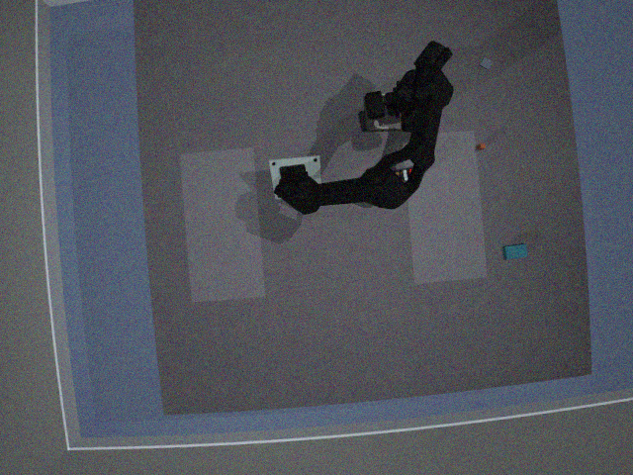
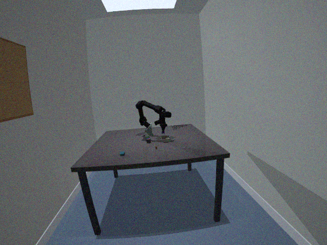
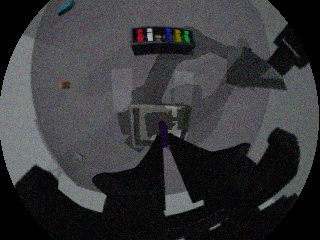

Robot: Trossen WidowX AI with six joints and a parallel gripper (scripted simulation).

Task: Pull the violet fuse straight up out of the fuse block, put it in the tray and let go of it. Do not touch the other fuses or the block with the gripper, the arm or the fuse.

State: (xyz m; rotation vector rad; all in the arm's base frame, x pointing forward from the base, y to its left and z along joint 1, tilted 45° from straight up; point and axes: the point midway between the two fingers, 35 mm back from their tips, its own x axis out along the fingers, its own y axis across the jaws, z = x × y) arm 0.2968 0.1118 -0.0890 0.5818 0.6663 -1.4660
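Observation:
My gripper [image 3: 163, 136] [image 2: 163, 129] [image 1: 377, 109] is shut on the violet fuse [image 3: 163, 131], a thin violet blade that hangs straight down from the fingertips. It hovers right above the small white tray [image 3: 142, 122] [image 1: 382, 124] [image 2: 166, 138], clear of its floor. The black fuse block [image 3: 163, 35] [image 2: 148, 139] holds a row of coloured fuses and stands well apart from the gripper. In the top view the block [image 1: 407, 168] is mostly hidden under my forearm.
A teal block [image 1: 514, 251] [image 2: 121, 153] [image 3: 64, 7], a small orange piece [image 1: 481, 145] [image 2: 156, 147] [image 3: 64, 84] and a small grey cube [image 1: 486, 63] lie on the table. My arm's white base plate [image 1: 308, 163] sits left of the tray.

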